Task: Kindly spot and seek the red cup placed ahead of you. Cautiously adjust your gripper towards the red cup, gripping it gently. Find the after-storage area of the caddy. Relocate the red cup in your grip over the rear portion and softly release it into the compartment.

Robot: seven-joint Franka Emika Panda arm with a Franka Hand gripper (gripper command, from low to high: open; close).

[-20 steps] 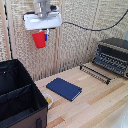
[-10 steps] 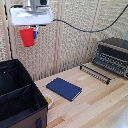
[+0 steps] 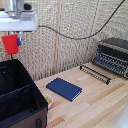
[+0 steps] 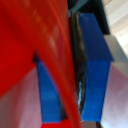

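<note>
Red cup point(image 3: 9, 43): held up in the air at the exterior view's upper left, upright, above the far part of the black box; clear of it, not touching. In the wrist view the cup point(image 4: 30, 45) fills the upper left of the picture as a blurred red mass.
Gripper point(image 3: 12, 40): white blocky hand, hangs from above at the exterior view's top left; closed on the cup, cup wall pinched between the fingers. Wrist view shows a blue fingertip point(image 4: 95, 65) pressed against the red wall with a dark pad between them.
Caddy point(image 3: 27, 107): black, soft-sided, at the exterior view's lower left, nearest the camera; open top, an inner divider runs across it and splits near and far compartments; inside is dark, contents cannot be told.
White bowl point(image 3: 48, 100): just beside the caddy's side toward the exterior view's right, mostly hidden by it; something yellow inside.
Book point(image 3: 64, 88): dark blue, lies flat on the wooden table point(image 3: 95, 107), beyond the bowl, mid-frame.
Rack point(image 3: 95, 73): dark wire rack lying on the table, farther back toward the exterior view's right.
Oven point(image 3: 112, 55): dark toaster-oven-like box at the far right, behind the rack.
Cable point(image 3: 65, 35): black, runs from the arm across the woven backdrop toward the upper right.
</note>
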